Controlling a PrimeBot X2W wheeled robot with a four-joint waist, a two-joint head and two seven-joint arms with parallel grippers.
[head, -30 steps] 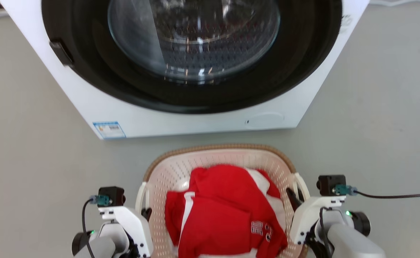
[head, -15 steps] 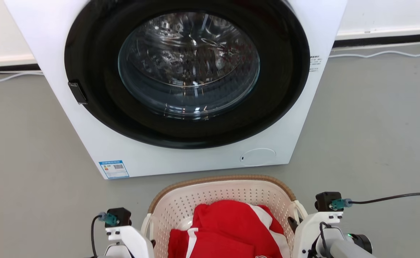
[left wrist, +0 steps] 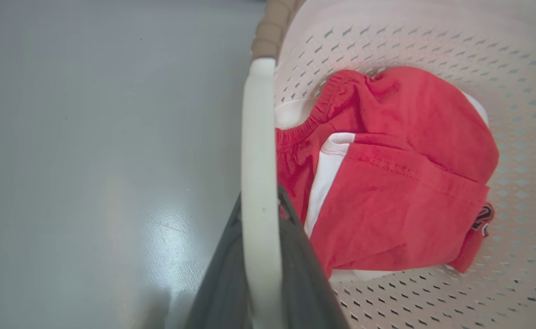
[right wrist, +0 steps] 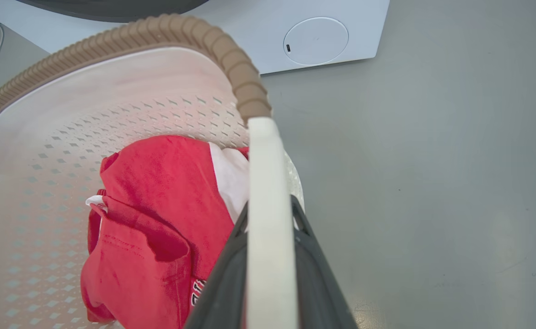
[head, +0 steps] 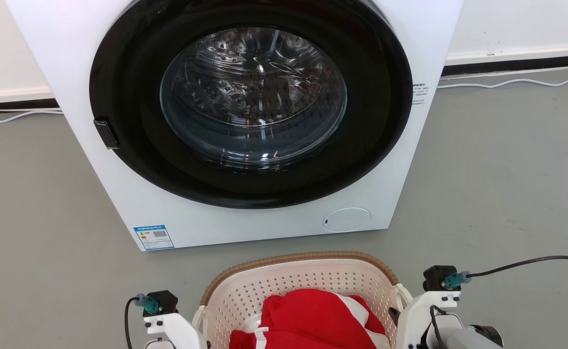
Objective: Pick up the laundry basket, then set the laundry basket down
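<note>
Your left gripper [left wrist: 259, 201] reaches in at the left side of the laundry basket [head: 303, 274], its two dark fingers clamped on either face of the white loop handle [left wrist: 256, 137]. Your right gripper [right wrist: 270, 205] mirrors it, clenched the same way on the opposite handle [right wrist: 268, 164]. In the head view both pale wrists sit low at the bottom edge, flanking the basket.

The basket lies straight ahead of you, in front of the washer [head: 410, 160]. Its far rim [head: 298, 256] is near the washer's white front panel but apart from it, with a strip of grey floor [head: 507, 184] between. The floor is open to either side. A white cable [head: 502, 82] runs along the base of the wall, and a black cable [head: 531, 261] trails off to the right from your right wrist.

The basket is cream, dotted with small holes, and edged with a tan ribbed rim. Red and white clothes [head: 313, 315] are heaped inside. You cannot tell whether its base touches the floor.
</note>
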